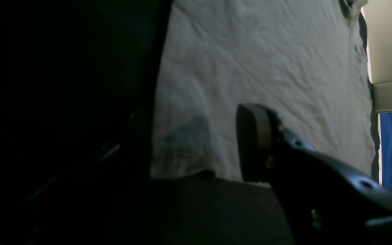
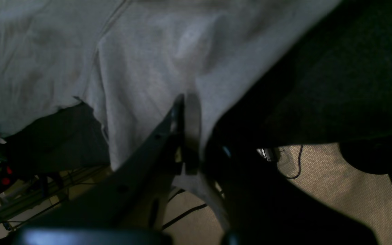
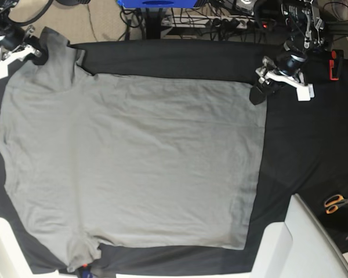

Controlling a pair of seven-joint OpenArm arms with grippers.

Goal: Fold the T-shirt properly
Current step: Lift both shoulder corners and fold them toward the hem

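The T-shirt (image 3: 133, 162) lies spread flat on the black table cloth (image 3: 301, 145), filling most of the base view, with its hem running down that view's right side and its sleeves toward the left. One sleeve reaches up to the top left corner, the other down to the bottom left.

At that upper sleeve sits the right gripper (image 3: 37, 49). In the right wrist view its jaws are pressed together on a fold of the grey fabric (image 2: 148, 68), the sleeve edge pinched between them and drooping past the table edge.

The left gripper (image 3: 258, 92) hangs at the shirt's top hem corner, at the upper right of the base view. From the left wrist view one padded finger (image 1: 254, 143) shows over the grey cloth close to its edge; the other side of the frame is too dark to read, but the jaws seem to stand apart and no fabric looks caught between them.

Further out, a pair of orange-handled scissors (image 3: 336, 202) rests near the table's right edge, well apart from the shirt.
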